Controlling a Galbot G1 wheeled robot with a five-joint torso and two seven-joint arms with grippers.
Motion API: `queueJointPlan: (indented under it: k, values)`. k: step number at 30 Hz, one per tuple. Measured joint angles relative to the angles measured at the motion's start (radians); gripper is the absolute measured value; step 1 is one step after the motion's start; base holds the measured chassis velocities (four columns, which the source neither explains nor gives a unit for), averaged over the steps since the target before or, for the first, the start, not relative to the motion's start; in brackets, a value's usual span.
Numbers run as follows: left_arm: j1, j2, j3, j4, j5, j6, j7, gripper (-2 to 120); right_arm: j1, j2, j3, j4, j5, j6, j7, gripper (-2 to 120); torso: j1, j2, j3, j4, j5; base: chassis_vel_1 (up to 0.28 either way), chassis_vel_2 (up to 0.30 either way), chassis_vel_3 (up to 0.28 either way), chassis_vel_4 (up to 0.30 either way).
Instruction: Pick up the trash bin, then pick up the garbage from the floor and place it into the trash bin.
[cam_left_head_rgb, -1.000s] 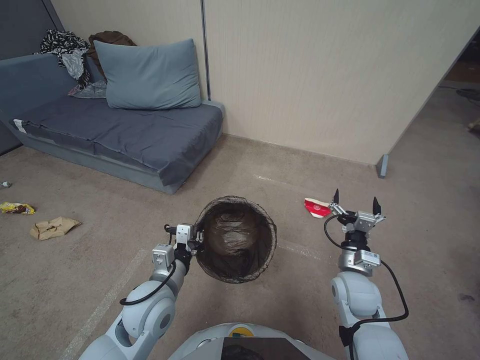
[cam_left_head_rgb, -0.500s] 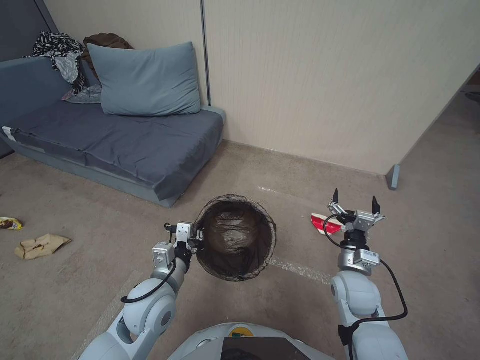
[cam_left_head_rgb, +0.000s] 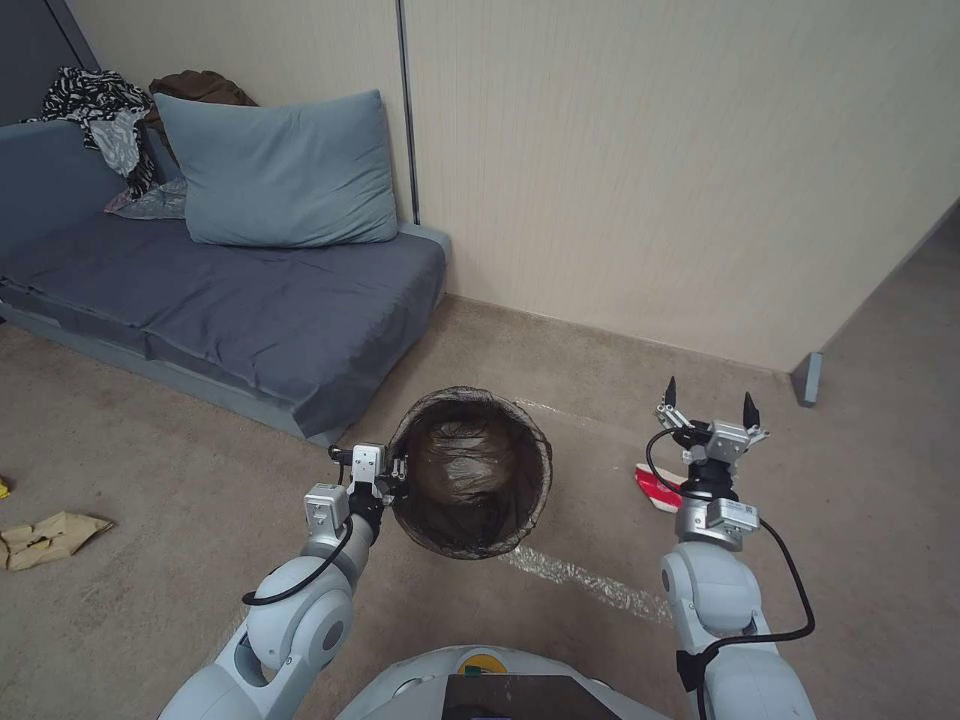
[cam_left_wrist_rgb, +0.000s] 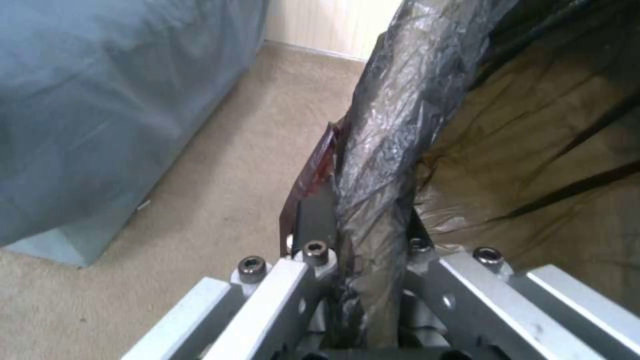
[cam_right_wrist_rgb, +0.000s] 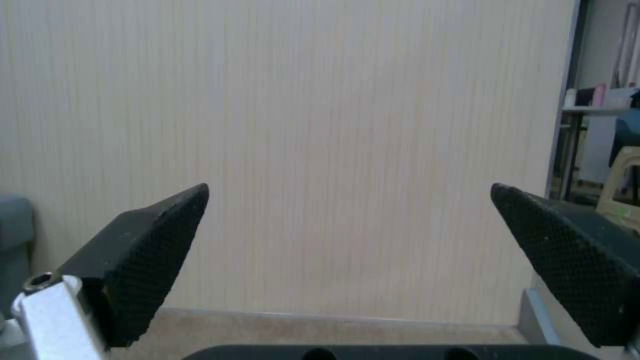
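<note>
My left gripper (cam_left_head_rgb: 392, 478) is shut on the rim of the trash bin (cam_left_head_rgb: 470, 470), which hangs tilted above the carpet with its dark bag liner showing inside. The left wrist view shows the fingers (cam_left_wrist_rgb: 319, 220) clamped on the liner-covered rim of the trash bin (cam_left_wrist_rgb: 387, 150). My right gripper (cam_left_head_rgb: 711, 402) is held up at the right, open and empty, its black fingertips (cam_right_wrist_rgb: 153, 250) wide apart facing the wall. A crushed red-and-white paper cup (cam_left_head_rgb: 655, 484) lies on the floor (cam_left_head_rgb: 180, 450), partly hidden behind the right wrist. A crumpled brown paper bag (cam_left_head_rgb: 45, 538) lies at the far left.
A grey-blue sofa (cam_left_head_rgb: 230, 310) with a pillow (cam_left_head_rgb: 270, 170) and clothes stands at the back left. A beige partition wall (cam_left_head_rgb: 650, 160) runs across the back and ends at the right by a grey foot (cam_left_head_rgb: 808, 378). A pale tape line (cam_left_head_rgb: 580, 580) crosses the carpet.
The whole view has shifted: sofa and paper bag slid left, the red cup came nearer and now sits behind my right wrist. Both arms hold the same pose.
</note>
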Motion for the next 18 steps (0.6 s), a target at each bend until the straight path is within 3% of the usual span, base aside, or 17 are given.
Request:
queueJointPlan:
  k: [18]
  values:
    - [0.0, 0.006, 0.003, -0.007, -0.005, -0.001, -0.002, 3, -0.006, -0.028, 0.006, -0.002, -0.001, -0.014, 0.0, 100, 0.0, 0.0, 0.0, -0.0002, 0.0001, -0.004, 0.009, 0.007, -0.004]
